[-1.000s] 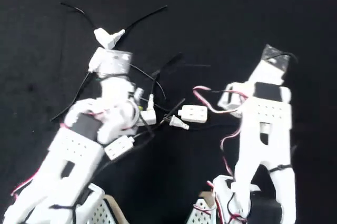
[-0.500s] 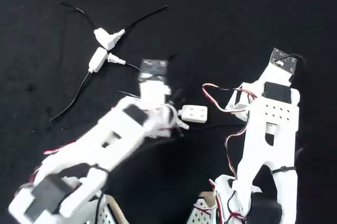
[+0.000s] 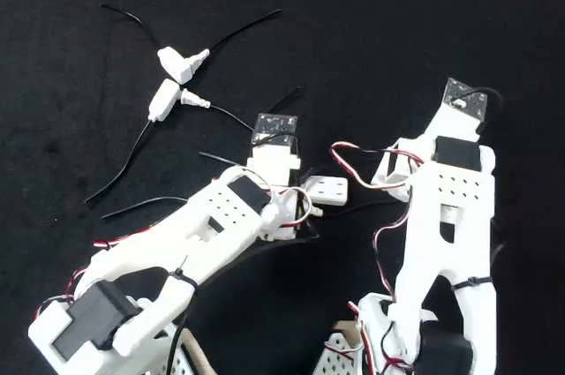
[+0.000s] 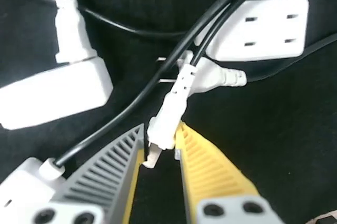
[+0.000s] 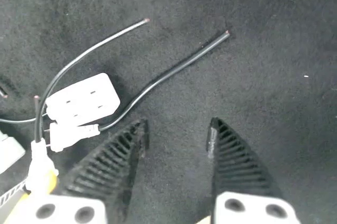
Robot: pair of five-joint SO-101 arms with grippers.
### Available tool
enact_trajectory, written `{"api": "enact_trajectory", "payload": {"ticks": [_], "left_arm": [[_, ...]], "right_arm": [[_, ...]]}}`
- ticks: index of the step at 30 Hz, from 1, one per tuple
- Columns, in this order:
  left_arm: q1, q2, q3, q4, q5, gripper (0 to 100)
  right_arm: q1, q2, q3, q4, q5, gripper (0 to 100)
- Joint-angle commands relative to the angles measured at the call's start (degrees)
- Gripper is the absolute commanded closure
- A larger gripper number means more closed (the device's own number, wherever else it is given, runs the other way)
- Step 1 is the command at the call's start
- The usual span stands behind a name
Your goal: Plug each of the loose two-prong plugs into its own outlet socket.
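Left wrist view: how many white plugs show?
3: one plug in the left gripper, one lying beside the outlet socket, one against the white block. Others may be hidden.

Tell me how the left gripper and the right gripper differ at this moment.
The left gripper is shut on a white plug; the right gripper is open and holds nothing. The left gripper has one grey and one yellow finger; the right gripper's fingers are both black. Both have ribbed fingers and hang over the black cloth.
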Motion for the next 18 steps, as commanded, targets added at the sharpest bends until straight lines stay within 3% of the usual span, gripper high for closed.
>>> {"api": "enact_trajectory", "payload": {"ticks": [1,6,11,13,18], "left_arm": [[-0.66,-1.93,-3.21,0.62,2.02,85],[-0.66,-1.93,-3.21,2.20,9.41,77],[-2.68,-3.87,-6.02,10.11,7.38,77],[-5.67,-6.24,-9.54,16.97,-0.26,77],[-17.63,-15.21,-17.27,32.97,-30.07,77]], "right_arm": [[-2.20,0.22,-0.31,0.18,-0.18,81.9],[-3.43,0.22,-0.31,0.26,-0.26,81.9],[-5.19,0.22,0.84,0.00,-1.32,82.0],[-8.09,0.22,1.01,0.18,-4.04,82.1],[-17.23,0.22,3.74,-1.41,-7.03,82.1]]}}
